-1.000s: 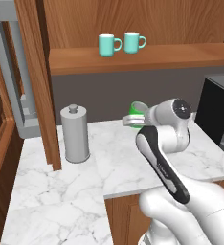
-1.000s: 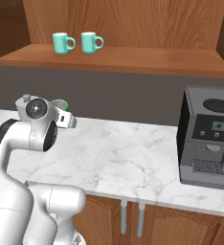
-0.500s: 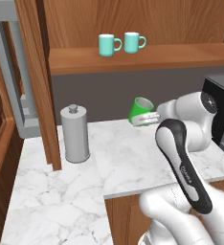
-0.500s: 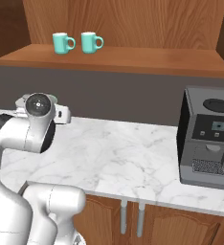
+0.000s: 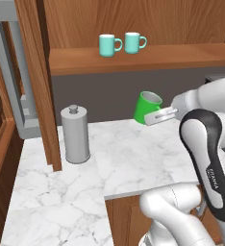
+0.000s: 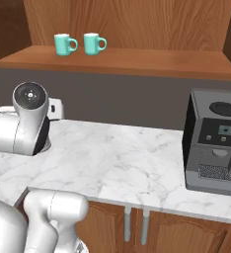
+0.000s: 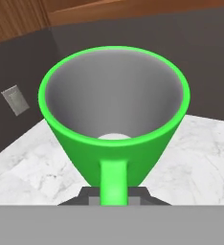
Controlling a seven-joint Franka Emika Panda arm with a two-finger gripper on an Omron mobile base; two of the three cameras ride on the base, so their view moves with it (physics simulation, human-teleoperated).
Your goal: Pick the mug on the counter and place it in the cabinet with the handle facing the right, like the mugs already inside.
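Arm: the white arm rises in the near right of the left base view; its forearm reads "FRANKA" on the dark band, the smaller word beneath too small to make out.
Gripper (image 5: 158, 116): closed on the mug (image 5: 147, 106). In the hand view the handle (image 7: 114, 182) runs down between the dark finger tips, so the hold appears to be at or beside the loop; the exact pad contact is hidden.
Mug position: off the counter (image 5: 133, 153), held in the air above its far part, tilted with the mouth up and to the right, below the front edge of the shelf.
Change: one second ago the mug sat low behind the wrist near the marble; half a second ago it was higher and already tipped; now it is higher again and slightly further right. The lift is done and the carry to the cabinet (image 5: 148, 55) is under way.
Meaning for task: judged as early transport. The mug must still rise above the shelf plank, be levelled, and be turned so its loop points right.
Canister (image 5: 75, 134): grey, upright, left on the counter, well apart from the mug.
Coffee machine (image 6: 213, 143): right on the counter; panel markings unreadable.
Teal mugs (image 5: 121, 43): two on the shelf, far, side by side, loops to the right; free shelf lies to their right.
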